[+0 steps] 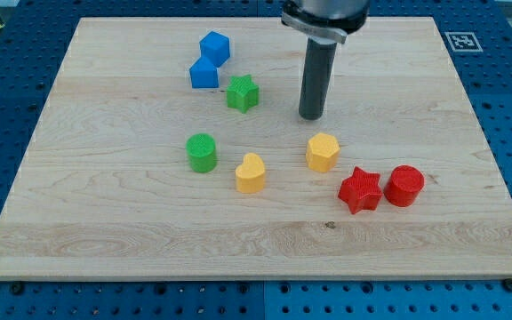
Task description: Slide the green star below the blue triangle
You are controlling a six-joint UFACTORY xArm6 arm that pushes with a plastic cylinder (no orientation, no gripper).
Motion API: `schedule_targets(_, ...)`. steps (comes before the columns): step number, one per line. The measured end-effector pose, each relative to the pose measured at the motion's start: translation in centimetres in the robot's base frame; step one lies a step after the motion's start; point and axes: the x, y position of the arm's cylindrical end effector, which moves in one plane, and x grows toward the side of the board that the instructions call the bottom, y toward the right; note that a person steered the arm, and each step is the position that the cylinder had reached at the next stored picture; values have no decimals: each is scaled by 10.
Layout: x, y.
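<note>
The green star [243, 93] lies in the upper middle of the wooden board [105, 222]. The blue triangle [204, 74] sits just to the star's upper left, close to it, with a small gap. A blue cube [214, 47] stands right above the triangle. My tip [311, 116] is to the right of the green star, about a rod's width or two away, not touching it. It stands above the yellow hexagon [323, 152].
A green cylinder [202, 153] and a yellow heart [251, 173] lie below the star. A red star [361, 190] and a red cylinder [405, 186] sit at the lower right. A marker tag [460, 41] is at the board's top right corner.
</note>
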Motion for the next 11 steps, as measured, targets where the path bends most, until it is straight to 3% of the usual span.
schedule_targets(2, -28, -19)
schedule_targets(5, -36, -114)
schedule_targets(7, -32, -88)
schedule_targets(8, -2, -66)
schedule_targets(11, 71, -78)
